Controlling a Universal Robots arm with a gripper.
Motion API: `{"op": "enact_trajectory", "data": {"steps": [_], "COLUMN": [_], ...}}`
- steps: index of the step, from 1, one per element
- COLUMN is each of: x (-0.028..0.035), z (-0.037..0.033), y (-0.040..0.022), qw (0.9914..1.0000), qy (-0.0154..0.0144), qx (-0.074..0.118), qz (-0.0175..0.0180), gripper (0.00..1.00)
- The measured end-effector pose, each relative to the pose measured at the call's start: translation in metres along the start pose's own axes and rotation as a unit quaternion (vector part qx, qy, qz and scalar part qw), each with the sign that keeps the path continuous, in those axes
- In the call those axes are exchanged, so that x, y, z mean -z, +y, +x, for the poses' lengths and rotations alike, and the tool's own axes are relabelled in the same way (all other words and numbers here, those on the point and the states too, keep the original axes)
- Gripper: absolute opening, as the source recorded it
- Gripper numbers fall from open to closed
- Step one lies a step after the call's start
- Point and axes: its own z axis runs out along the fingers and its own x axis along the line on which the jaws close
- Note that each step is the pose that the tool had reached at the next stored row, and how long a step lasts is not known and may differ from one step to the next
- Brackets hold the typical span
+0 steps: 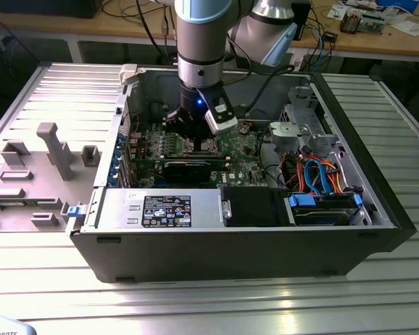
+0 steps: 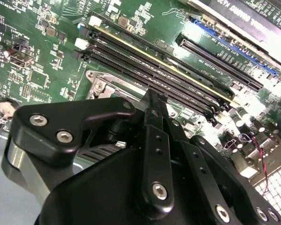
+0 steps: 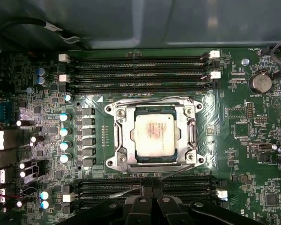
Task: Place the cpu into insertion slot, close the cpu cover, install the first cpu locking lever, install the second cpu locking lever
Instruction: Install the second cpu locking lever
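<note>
Seated in the socket at the middle of the first wrist view: the cpu (image 3: 153,133), with the cover (image 3: 123,137) shut flat around it. Below it, at the frame's lower edge, the gripper (image 3: 152,200), fingers pressed together, holding nothing, over the black memory slots (image 3: 145,185). In the exterior view, lowered inside the open case (image 1: 377,209), above the green board (image 1: 237,157).
</note>
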Motion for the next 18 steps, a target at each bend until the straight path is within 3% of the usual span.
{"op": "enact_trajectory", "data": {"steps": [4,14,18], "x": [-0.0007,-0.0008,-0.0007], "z": [-0.0001,-0.0001,-0.0002], "y": [0.0000,0.0000,-0.0033], "qw": [1.00000,1.00000,0.99999], "qy": [0.0001,0.0000,0.0002], "qx": [0.000,0.000,0.000], "qz": [-0.0014,-0.0010,-0.0052], "gripper": [0.11,0.11,0.11]}}
